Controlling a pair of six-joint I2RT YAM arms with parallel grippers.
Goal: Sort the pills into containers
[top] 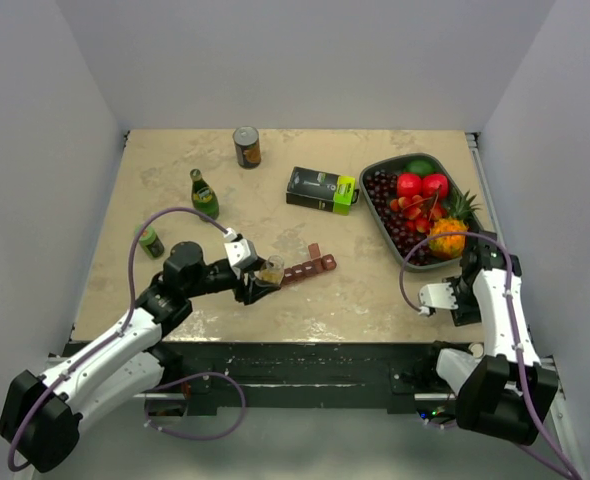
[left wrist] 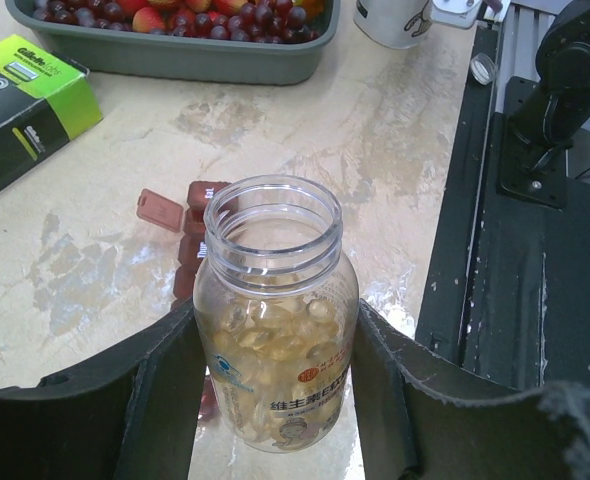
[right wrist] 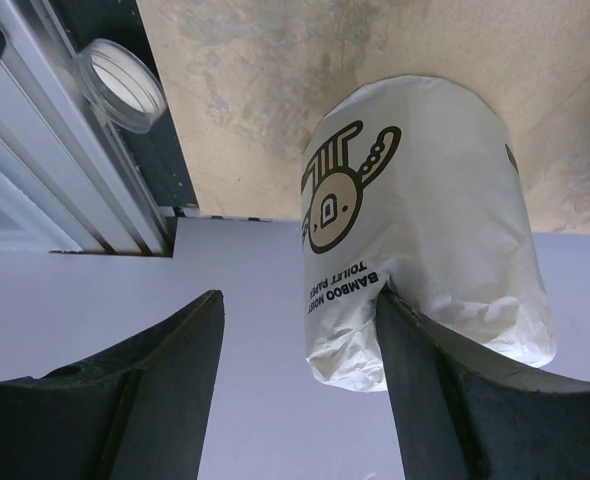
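Left gripper point(left wrist: 278, 345): fingers point(left wrist: 165, 400) are clenched on the body of an uncapped clear pill bottle point(left wrist: 273, 290), which is held upright and packed with yellow softgels.

Right gripper point(right wrist: 300, 297): fingers are parted. A white wrapped roll point(right wrist: 425, 200) is seen against the finger at 4 o'clock of that view and the other finger is clear of it, so no grasp is shown.

The containers point(top: 313, 267), a dark red strip, are laid on the table point(top: 175, 170) just beside the bottle, at 3 o'clock in the top view. One lid is seen flipped open. A black-and-green box point(top: 321, 189) is found at 12 o'clock of the strip. The grey fruit tray point(left wrist: 175, 58) is placed at 2 o'clock, well apart. A loose cap point(right wrist: 123, 85) is seen on the rail.

Step judged: pouring softgels into a cell. The mouth should be brought over the open cell first, then tipped slowly toward 3 o'clock. The bottle is nearly full, so a slight tilt is likely enough and many would be dumped by a sharp one. The strip looks light and should not be nudged.
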